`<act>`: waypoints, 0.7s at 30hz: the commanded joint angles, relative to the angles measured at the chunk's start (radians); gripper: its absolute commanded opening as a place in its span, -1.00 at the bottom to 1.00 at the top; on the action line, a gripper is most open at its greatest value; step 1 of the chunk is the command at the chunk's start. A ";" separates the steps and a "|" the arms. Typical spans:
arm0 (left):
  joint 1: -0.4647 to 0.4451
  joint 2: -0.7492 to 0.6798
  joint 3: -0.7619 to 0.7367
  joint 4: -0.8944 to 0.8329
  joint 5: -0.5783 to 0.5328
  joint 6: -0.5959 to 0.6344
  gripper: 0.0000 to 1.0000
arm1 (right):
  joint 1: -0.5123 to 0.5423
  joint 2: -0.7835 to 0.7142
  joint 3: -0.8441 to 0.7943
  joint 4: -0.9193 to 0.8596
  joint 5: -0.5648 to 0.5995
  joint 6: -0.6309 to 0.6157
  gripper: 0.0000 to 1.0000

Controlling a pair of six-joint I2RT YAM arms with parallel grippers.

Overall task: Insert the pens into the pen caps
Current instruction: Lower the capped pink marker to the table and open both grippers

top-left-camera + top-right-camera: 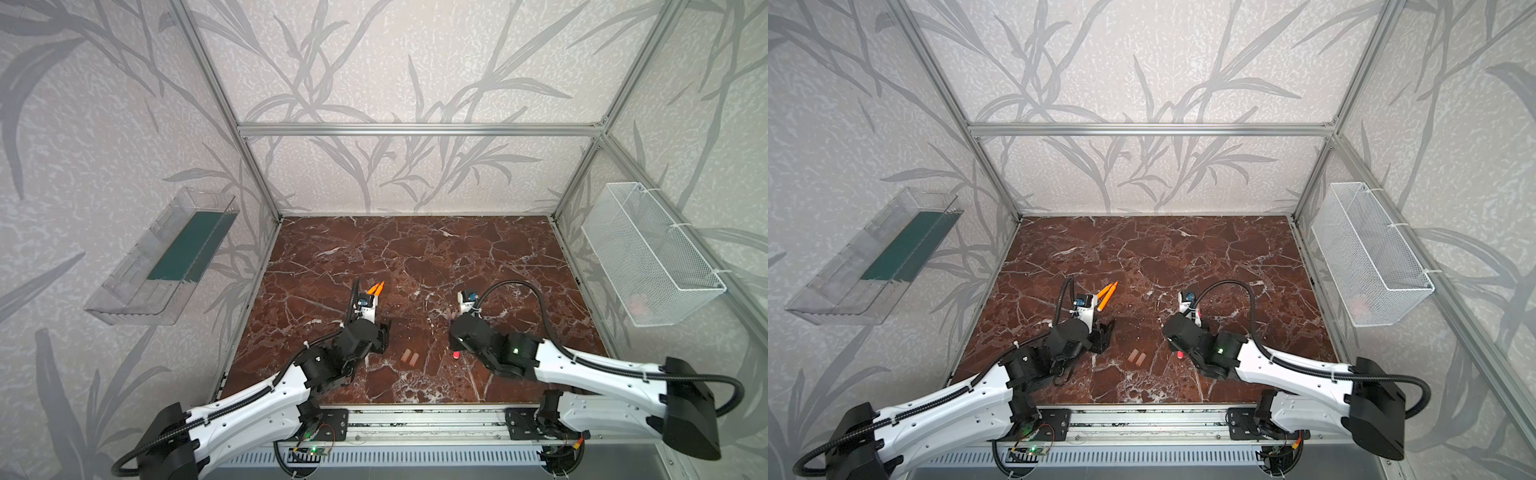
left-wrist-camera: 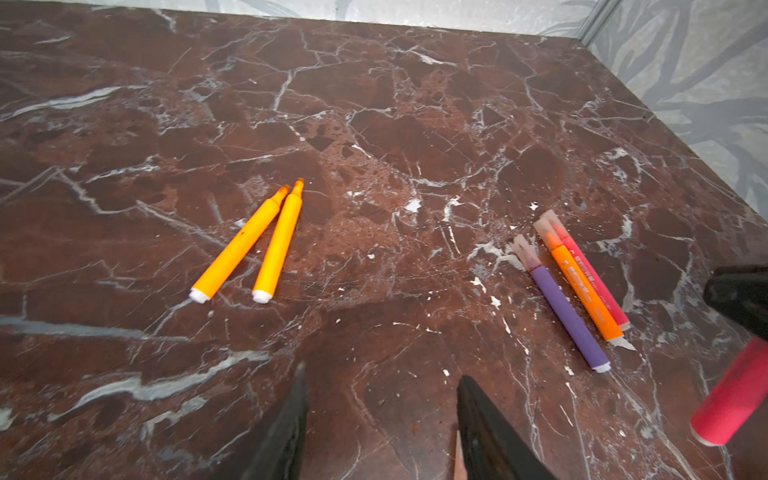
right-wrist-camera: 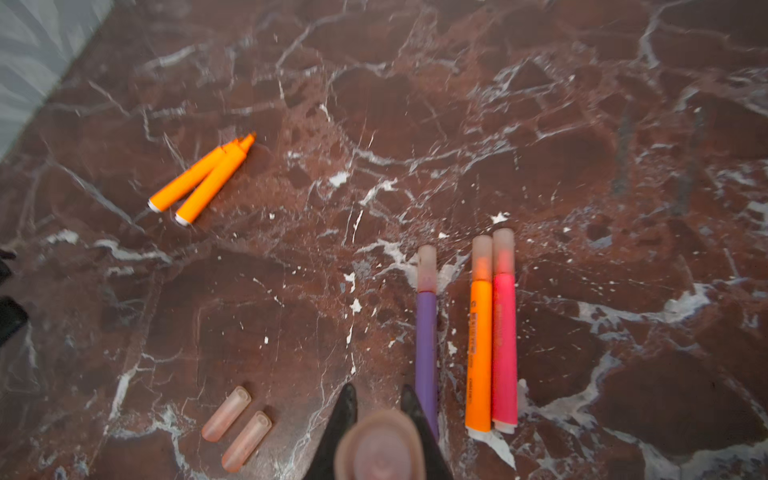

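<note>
Brown marble tabletop (image 1: 415, 249) carries the whole job, and the work looks to be past halfway. Three pens lie side by side with translucent caps on their tips: a purple pen (image 3: 427, 332), near it a capped orange pen (image 3: 479, 340), and touching that a capped pink pen (image 3: 505, 332). The right gripper (image 3: 379, 390) is clamped on a fourth, a red-pink pen (image 2: 731, 395), which hangs above the table with its butt end down. In the right wrist view the blurred tan round between the jaws reads as a cap on the pen's upper end, though I cannot tell whether it is pushed fully home. The left gripper (image 2: 382, 373) has its jaws apart with nothing between them, low over bare marble. The two uncapped orange pens (image 2: 277, 245) lie ahead of it, well apart from its fingers, tips almost meeting and butt ends splayed. Two loose pen caps (image 3: 226, 413) rest next to each other near the front edge, between the arms in both top views. By my count four of the six pens are capped or nearly so. What is left is to lay the held pen down and pair each bare orange pen with a loose cap; the numbers match.
</note>
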 commanded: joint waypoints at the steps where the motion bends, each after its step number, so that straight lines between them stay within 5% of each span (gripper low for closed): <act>1: 0.014 -0.022 0.007 -0.091 -0.026 -0.032 0.18 | -0.019 0.130 0.102 -0.070 -0.099 -0.067 -0.93; 21: 0.067 -0.005 0.052 -0.199 -0.030 -0.033 0.19 | -0.147 0.604 0.357 -0.202 -0.226 -0.160 -0.85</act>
